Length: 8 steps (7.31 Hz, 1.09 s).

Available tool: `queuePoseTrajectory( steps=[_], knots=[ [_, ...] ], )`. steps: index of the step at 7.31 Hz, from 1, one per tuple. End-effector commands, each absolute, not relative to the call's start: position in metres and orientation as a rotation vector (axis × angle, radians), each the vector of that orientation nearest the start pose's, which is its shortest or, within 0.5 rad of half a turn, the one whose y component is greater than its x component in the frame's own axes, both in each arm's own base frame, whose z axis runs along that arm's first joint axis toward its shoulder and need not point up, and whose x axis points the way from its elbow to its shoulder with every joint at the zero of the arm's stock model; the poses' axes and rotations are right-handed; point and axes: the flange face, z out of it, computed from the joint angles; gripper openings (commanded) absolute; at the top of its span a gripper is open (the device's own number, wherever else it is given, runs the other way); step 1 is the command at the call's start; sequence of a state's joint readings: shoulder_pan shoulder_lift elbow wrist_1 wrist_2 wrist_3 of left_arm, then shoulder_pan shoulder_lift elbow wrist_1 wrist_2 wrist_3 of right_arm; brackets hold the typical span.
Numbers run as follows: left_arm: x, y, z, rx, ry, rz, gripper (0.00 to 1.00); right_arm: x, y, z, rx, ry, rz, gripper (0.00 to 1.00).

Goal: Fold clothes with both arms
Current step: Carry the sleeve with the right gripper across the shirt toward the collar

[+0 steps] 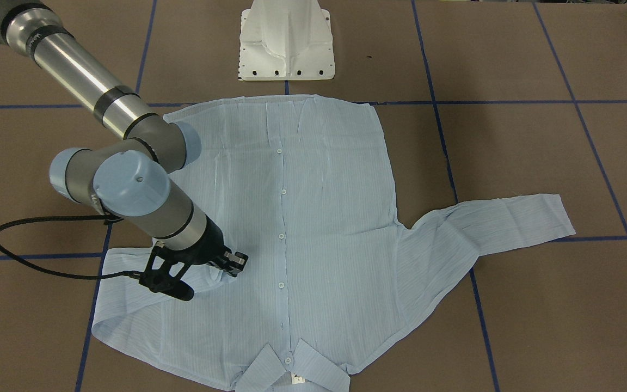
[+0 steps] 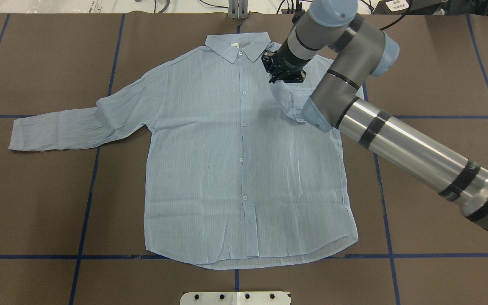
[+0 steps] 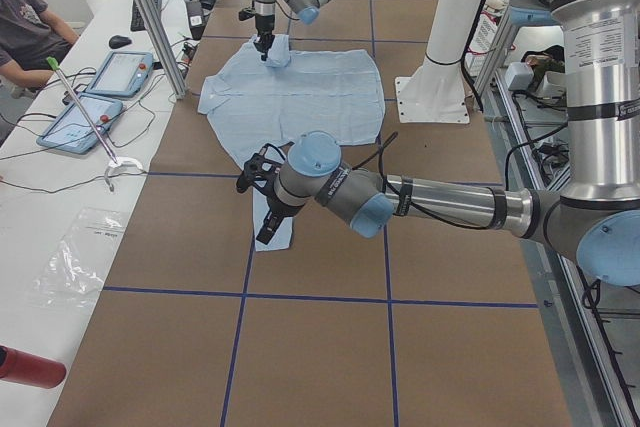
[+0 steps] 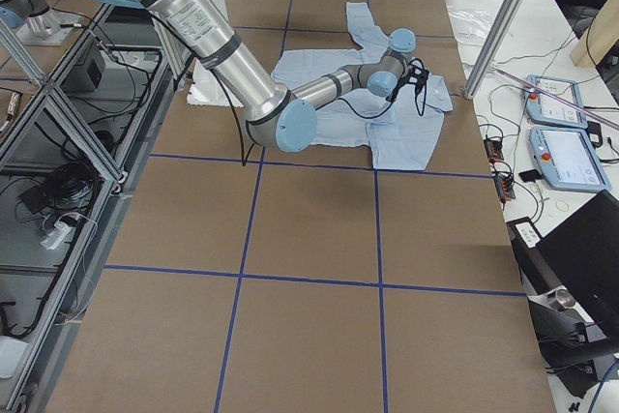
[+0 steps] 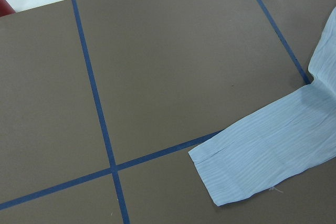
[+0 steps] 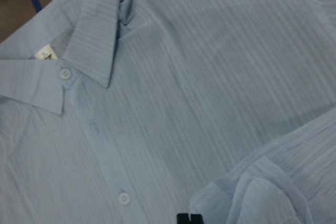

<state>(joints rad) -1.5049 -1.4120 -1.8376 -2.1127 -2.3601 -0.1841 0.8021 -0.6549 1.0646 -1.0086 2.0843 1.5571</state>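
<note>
The shirt [image 2: 244, 169] lies flat and buttoned in the middle of the surface [image 2: 439, 63], front up. Its collar [image 2: 235, 44] is at the far edge and its hem is toward the robot's edge.

The right fingers [image 1: 236, 261] stand over the chest, just beside the collar on its right side. They seem closed on the end of the right sleeve [image 2: 290, 101]; the wrist view shows the bunched cuff [image 6: 262, 192] directly at a black fingertip. This sleeve is therefore doubled back from the shoulder toward the button line, and its free part hangs from the fingers onto the shirt front. I judge that the next move is to carry it on across the button line to the left side of the shirt. The fabric is directly below the fingers, and the way goes mainly left, across the shirt front, with nothing between.

The left sleeve [image 2: 79, 125] is stretched out, with its long axis pointing to the left end of the surface. The left fingers [image 3: 266, 234] are near its cuff [image 5: 247, 171], on the side of that left end, so the left arm [image 3: 440, 197] is clearly the nearer one for it. Whether these fingers are open or closed I cannot tell; the cuff lies flat in the wrist view.

A white pedestal [image 1: 286, 49] stands beyond the hem at the robot's edge, and blue tape lines [image 2: 87, 190] cross the surface. Neither stands in the way. The thin cloth may wrinkle when it is let go.
</note>
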Motion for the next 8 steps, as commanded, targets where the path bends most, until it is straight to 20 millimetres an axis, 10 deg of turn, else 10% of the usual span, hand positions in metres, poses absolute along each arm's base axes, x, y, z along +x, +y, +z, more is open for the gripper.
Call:
queuePoseTrajectory(
  steps=[1,6,7,8],
  knots=[
    [-0.033,-0.447,0.533,0.519,0.832,0.151,1.00,-0.608,-0.629,0.155,0.020,-1.125,0.603,0.00],
    [-0.030,-0.445,0.531,0.513,0.867,0.167,1.00,-0.647,-0.608,0.133,0.062,-1.137,0.629,0.00],
    [-0.028,-0.446,0.532,0.508,0.866,0.169,1.00,-0.651,-0.607,0.134,0.064,-1.132,0.630,0.62],
    [-0.020,-0.447,0.536,0.494,0.872,0.183,1.00,-0.673,-0.585,0.129,0.108,-1.127,0.641,0.94]
  ],
)
